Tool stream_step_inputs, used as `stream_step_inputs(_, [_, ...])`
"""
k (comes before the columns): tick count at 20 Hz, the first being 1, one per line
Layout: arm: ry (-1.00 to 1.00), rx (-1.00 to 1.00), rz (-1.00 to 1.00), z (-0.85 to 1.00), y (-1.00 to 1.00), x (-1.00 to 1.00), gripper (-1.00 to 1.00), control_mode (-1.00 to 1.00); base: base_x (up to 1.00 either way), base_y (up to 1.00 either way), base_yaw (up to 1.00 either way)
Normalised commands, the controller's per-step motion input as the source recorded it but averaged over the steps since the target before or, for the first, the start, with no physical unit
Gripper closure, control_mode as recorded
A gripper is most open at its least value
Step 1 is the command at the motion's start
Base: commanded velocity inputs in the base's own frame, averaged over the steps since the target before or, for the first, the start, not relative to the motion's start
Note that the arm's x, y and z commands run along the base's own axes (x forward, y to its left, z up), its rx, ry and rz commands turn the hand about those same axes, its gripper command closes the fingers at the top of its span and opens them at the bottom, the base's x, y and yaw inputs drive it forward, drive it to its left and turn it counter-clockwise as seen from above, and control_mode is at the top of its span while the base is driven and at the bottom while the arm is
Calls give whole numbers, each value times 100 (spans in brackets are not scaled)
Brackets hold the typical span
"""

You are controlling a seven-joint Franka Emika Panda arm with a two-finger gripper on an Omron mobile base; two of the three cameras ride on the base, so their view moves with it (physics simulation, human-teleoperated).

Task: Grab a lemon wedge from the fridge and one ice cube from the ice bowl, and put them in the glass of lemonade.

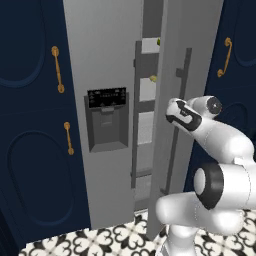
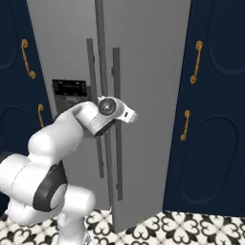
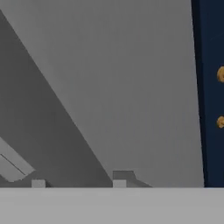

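Observation:
The grey steel fridge [image 1: 100, 50] [image 2: 153, 72] stands straight ahead with its right door [image 1: 200, 30] swung partly open. Through the gap, two small yellow-green pieces lie on shelves, one [image 1: 153, 78] lower and one [image 1: 158, 42] higher; I cannot tell which is the lemon wedge. My gripper [image 1: 174, 109] [image 2: 128, 115] sits on the right door's long vertical bar handle [image 1: 186, 70] [image 2: 116, 158], shut on it. In the hand view the gripper [image 3: 78, 183] faces the grey door surface [image 3: 131, 87] from very close. The ice bowl and the glass of lemonade are out of view.
Navy cabinets with gold handles flank the fridge on the left [image 1: 30, 125] and on the right [image 1: 235, 40] [image 2: 215, 119]. The left door carries a dark dispenser panel [image 1: 106, 120] and its own bar handle [image 1: 136, 125]. Patterned tile floor [image 1: 100, 240] lies below.

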Motion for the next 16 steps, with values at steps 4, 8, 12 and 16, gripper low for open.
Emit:
stream_step_inputs(4, [7, 14, -25, 13, -97, -44, -100, -100, 0, 0, 0])
stream_step_inputs(8, [7, 5, -17, 39, -71, -49, -100, -100, 0, 0, 0])
stream_step_inputs(12, [-7, 3, 0, 67, -5, -96, -100, -100, 0, 0, 0])
stream_step_inputs(16, [-7, -1, 0, 100, 0, -87, -100, -100, 0, 0, 0])
